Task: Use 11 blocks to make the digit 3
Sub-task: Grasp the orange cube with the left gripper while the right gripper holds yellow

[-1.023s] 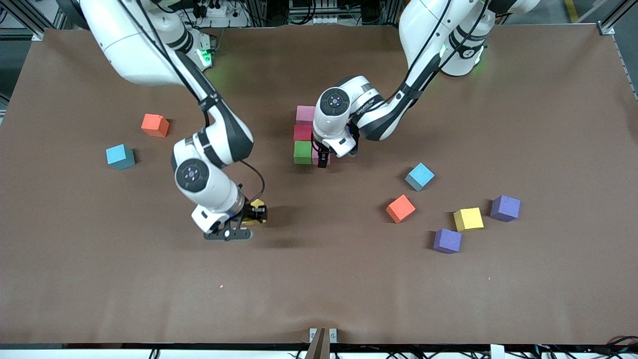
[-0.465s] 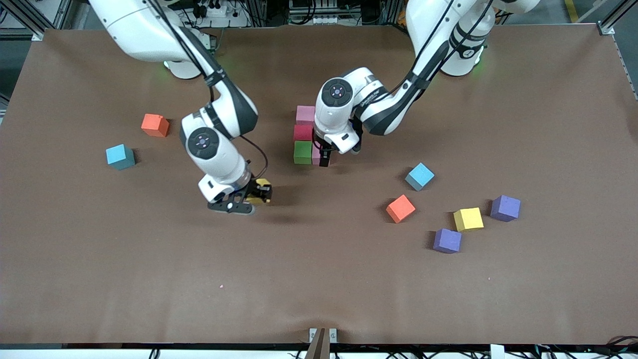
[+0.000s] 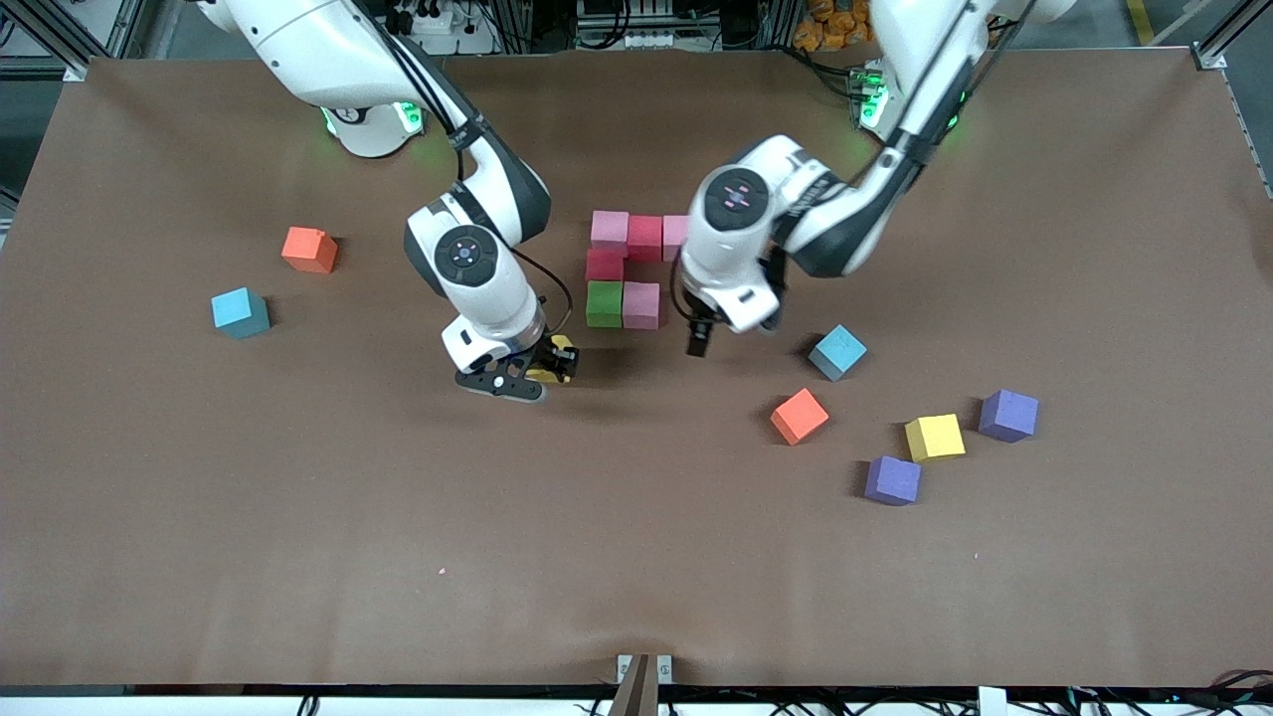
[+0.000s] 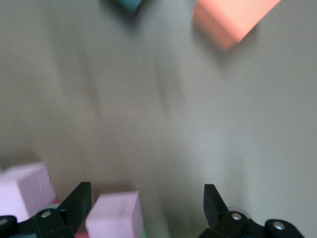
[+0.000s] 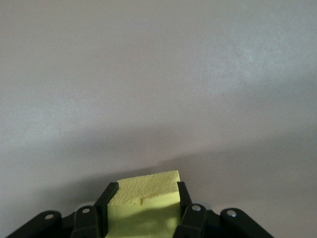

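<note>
Front view: the right gripper, clamped on a yellow block, hangs over the table just nearer the camera than the green block. A second ago it held the same cube a little nearer the camera; it has since travelled toward the partial digit 3. The left gripper, fingers spread and empty, has left the pink block that it straddled a second ago and now hangs over bare table between that block and the light blue block. Its withdrawal uncovers the top bar: pink, red block, pink. Six cubes appear placed, so the next free cell is probably below the green one.

Left wrist view: the open fingertips frame a pink cube, no longer enclosed by them; an orange block lies ahead.

Right wrist view: both pads pinch the yellow cube over empty table.

Loose pieces seen from the front are unmoved: an orange cube, a blue cube, a purple block and a second yellow cube.
</note>
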{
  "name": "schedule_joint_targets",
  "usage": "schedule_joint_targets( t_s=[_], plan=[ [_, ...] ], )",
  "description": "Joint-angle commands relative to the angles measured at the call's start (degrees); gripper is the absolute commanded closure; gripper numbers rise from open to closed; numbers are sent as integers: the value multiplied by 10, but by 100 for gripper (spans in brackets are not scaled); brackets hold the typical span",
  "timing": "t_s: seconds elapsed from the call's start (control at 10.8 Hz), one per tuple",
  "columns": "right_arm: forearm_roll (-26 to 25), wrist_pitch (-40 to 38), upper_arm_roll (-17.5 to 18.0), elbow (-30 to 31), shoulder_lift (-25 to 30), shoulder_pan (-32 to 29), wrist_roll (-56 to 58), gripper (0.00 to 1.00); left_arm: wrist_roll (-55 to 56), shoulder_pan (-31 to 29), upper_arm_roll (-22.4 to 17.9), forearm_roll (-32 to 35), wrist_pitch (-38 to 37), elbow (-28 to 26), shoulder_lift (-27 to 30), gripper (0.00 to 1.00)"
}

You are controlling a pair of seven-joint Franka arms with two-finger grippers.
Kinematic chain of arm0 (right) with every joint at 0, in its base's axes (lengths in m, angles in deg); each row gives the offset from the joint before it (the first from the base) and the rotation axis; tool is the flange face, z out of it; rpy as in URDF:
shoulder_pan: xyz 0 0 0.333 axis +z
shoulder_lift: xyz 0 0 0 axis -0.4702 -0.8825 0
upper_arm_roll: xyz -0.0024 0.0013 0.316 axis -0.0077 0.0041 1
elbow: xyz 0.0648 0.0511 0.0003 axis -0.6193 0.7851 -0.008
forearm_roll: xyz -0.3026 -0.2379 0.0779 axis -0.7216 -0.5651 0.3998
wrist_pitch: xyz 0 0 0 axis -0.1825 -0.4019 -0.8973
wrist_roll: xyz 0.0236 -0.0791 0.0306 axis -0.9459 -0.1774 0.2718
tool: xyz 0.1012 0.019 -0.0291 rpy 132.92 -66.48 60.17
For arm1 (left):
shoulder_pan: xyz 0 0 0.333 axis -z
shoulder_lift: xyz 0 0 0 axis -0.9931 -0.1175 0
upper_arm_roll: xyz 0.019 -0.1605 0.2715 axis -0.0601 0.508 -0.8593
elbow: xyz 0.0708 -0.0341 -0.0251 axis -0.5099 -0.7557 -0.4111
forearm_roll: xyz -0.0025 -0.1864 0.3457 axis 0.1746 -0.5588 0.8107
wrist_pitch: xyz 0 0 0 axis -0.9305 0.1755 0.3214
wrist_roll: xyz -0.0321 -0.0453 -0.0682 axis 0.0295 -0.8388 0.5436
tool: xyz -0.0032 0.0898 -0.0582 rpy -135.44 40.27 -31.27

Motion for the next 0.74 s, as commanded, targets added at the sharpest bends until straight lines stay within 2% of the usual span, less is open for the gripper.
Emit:
schedule_joint_targets(
  t_s=[0.0, 0.28, 0.56, 0.65],
  plan=[
    [-43, 5, -51, -26, -26, 71, -78, 76, -109, -60, 7, 11, -11, -10, 20, 0],
    [-46, 6, -62, -67, -68, 100, -87, 76, -236, -117, 3, 11, -11, 18, 3, 0],
    [-47, 13, -61, -73, -89, 116, -82, 76, -373, -160, 3, 12, -11, 57, -29, 0],
    [-42, 40, -60, -72, -94, 117, -79, 76, -429, -168, 3, 5, -11, 71, -41, 0]
  ],
)
